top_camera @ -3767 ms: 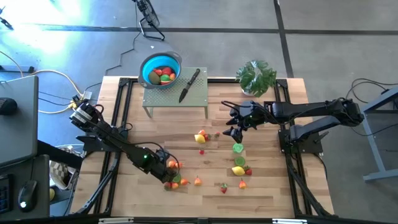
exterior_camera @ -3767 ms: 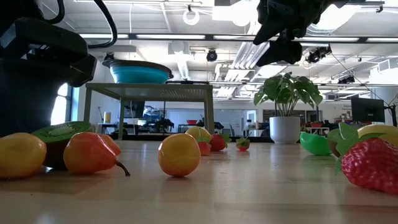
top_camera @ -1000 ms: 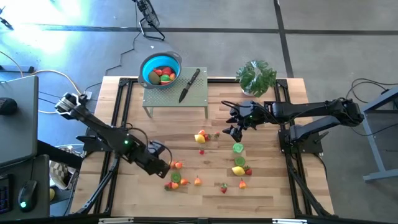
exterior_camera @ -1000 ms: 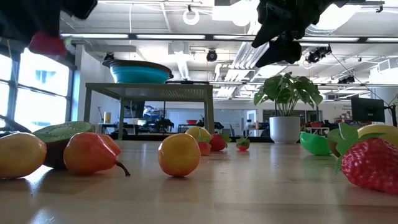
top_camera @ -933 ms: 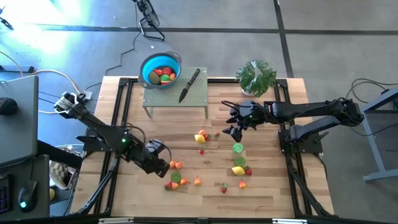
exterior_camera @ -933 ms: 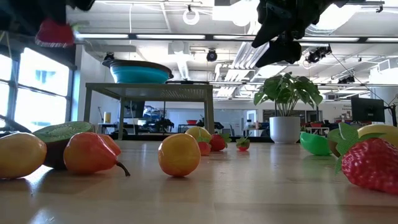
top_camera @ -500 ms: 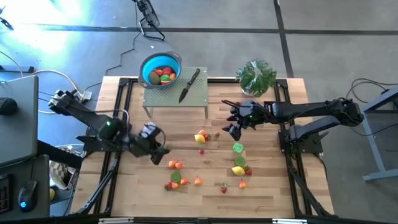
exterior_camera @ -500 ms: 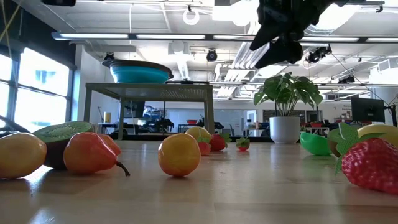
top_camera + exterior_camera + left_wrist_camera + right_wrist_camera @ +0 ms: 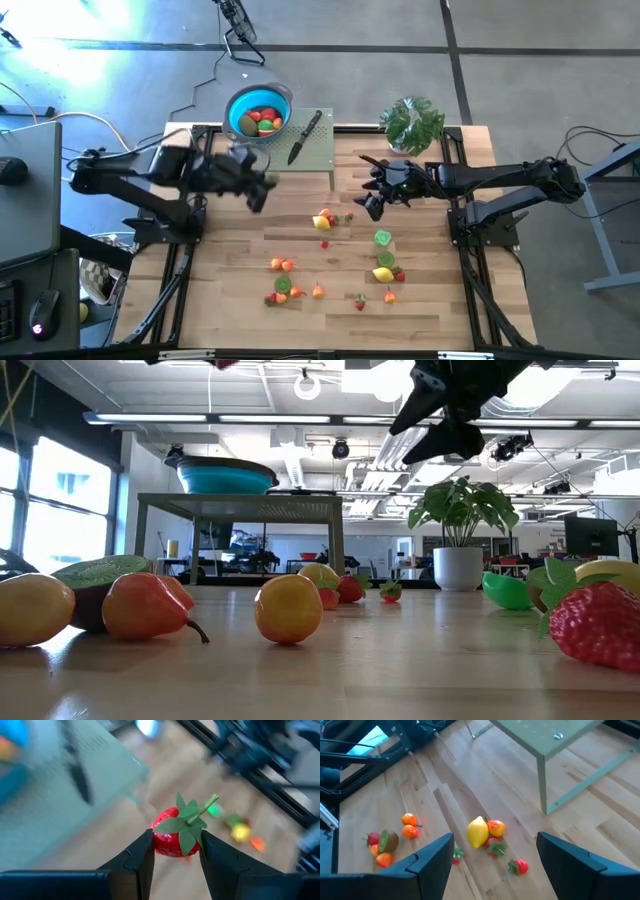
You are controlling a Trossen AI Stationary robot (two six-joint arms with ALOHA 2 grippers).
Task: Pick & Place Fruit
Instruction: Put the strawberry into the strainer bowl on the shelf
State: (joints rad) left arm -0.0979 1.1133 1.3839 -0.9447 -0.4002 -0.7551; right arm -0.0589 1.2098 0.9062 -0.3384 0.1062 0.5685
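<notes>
The round blue plastic bowl (image 9: 259,111) holds toy fruit. The left gripper (image 9: 176,851) pinches a red toy strawberry (image 9: 172,838). The right gripper (image 9: 490,851) gapes wide, empty.

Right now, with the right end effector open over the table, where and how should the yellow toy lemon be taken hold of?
Grip the yellow toy lemon across its narrow middle, right end effector coming straight down. It lies flat, and an orange-red toy fruit touches one flank, so a sideways approach would likely knock that. The left end effector holds a red toy strawberry.
</notes>
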